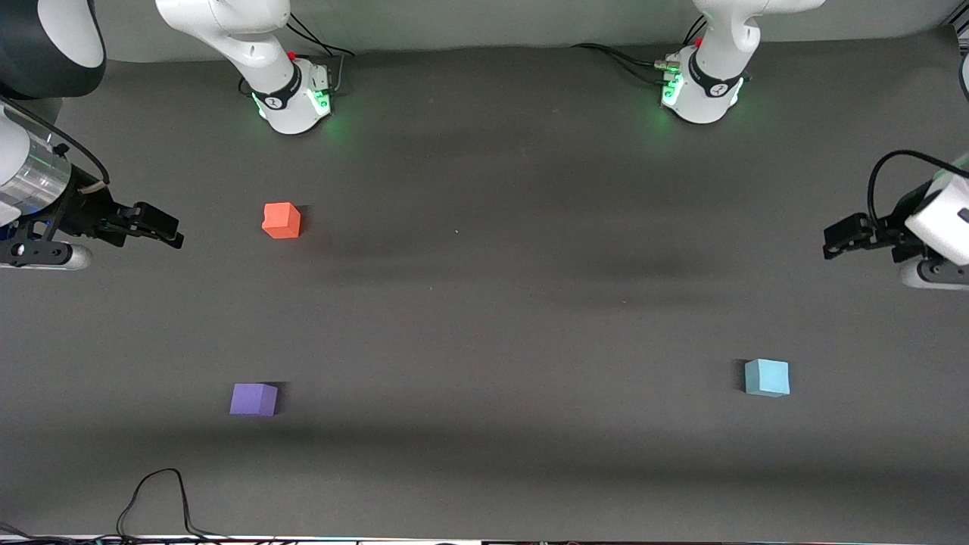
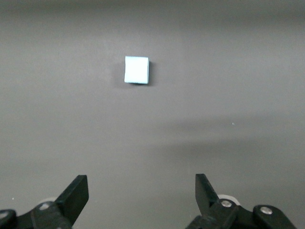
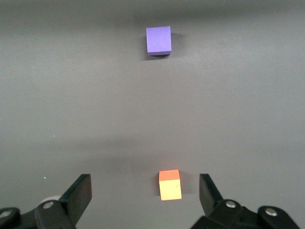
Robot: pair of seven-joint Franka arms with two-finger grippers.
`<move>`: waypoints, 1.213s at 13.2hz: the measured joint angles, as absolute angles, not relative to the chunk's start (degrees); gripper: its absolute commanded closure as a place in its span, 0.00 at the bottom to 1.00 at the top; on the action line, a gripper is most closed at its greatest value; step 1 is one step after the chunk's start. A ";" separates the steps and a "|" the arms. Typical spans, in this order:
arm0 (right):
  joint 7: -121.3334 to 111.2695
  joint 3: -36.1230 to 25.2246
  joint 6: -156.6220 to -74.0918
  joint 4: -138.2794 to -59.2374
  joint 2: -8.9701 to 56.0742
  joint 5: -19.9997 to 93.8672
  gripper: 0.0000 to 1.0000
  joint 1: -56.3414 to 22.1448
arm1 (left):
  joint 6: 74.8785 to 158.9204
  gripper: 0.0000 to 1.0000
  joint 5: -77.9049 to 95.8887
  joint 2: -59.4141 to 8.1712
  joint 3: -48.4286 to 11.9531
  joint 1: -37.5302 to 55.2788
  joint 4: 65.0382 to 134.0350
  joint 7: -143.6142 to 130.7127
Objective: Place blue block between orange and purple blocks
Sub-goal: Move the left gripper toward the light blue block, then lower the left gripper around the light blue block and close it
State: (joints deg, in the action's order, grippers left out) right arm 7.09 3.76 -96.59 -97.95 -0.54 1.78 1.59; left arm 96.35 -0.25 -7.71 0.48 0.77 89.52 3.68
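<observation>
1. We see the blue block (image 1: 767, 378) on the table toward the left arm's end, closer to the front camera than the left gripper (image 1: 831, 244), whose jaws stand wide and empty.
2. The left arm is clearly nearer; we judge it should make the pick.
3. The right gripper (image 1: 172, 232) waits wide open high above the table.
4. The right wrist view lines up orange and purple block (image 3: 158, 40); the left wrist view shows only blue.
</observation>
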 measured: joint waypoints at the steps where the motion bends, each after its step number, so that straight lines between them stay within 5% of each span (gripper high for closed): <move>1: 7.09 3.75 -96.59 -97.99 -0.54 1.78 0.00 1.59 | 96.42 0.00 -0.26 -9.48 0.49 0.72 87.97 3.68; 16: 7.09 3.76 -96.61 -98.08 -0.59 1.78 0.00 1.58 | 117.56 0.00 -0.42 -32.35 0.28 -1.86 86.92 6.16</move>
